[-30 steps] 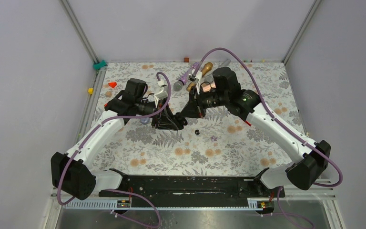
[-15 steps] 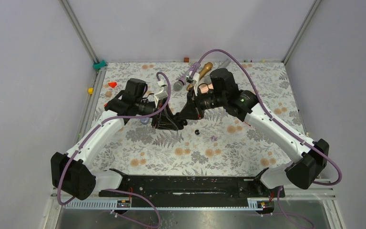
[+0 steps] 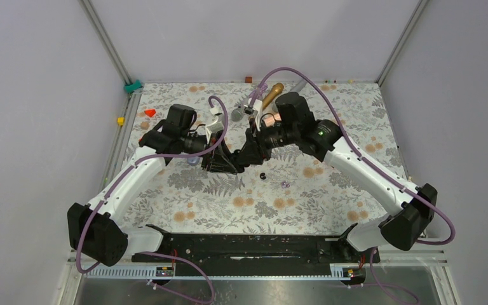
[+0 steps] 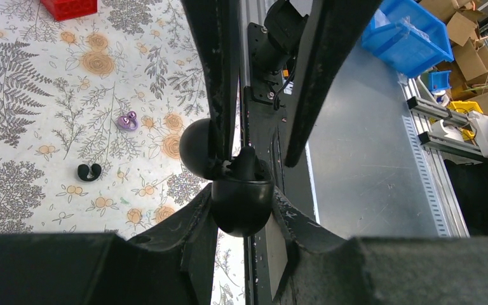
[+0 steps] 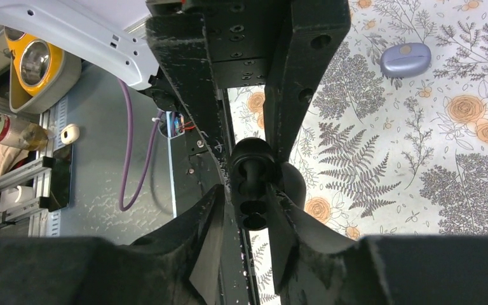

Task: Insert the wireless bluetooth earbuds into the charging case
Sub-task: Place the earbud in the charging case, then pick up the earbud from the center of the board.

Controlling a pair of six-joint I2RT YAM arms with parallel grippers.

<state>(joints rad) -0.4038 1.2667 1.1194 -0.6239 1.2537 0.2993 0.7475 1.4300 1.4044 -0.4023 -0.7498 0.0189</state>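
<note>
Bimanual insertion, seating step, read left to right. A grey-blue oval case (image 5: 405, 58) lies closed on the fern-printed table (image 3: 330, 190) at far left, apart from the work.

The left gripper (image 4: 243, 213) is closed firmly on the black glossy oval charging case (image 4: 241, 197) and holds it clear of the table with its domed lid (image 4: 196, 149) swung open.

A small black earbud (image 4: 246, 162) stands in the mouth of the case, stem outward. It appears lodged in its well, though the views do not show whether it is fully seated.

The right gripper (image 5: 246, 210) meets the case head-on. Its jaws are partly spread around the bud, daylight shows on one side, and it does not appear to clamp the bud.

To the right, on the table near both grippers, lie a loose black earbud (image 4: 89, 171) and a glossy purple earbud (image 4: 127, 121), just apart from each other. No fourth bud can be made out.

Judged step: one bud is being let go into the case. The next move calls for backing the right gripper straight off without dragging the bud out. It should then descend on a loose bud, a tiny, slippery target needing a near-closed, well-centred pinch.
</note>
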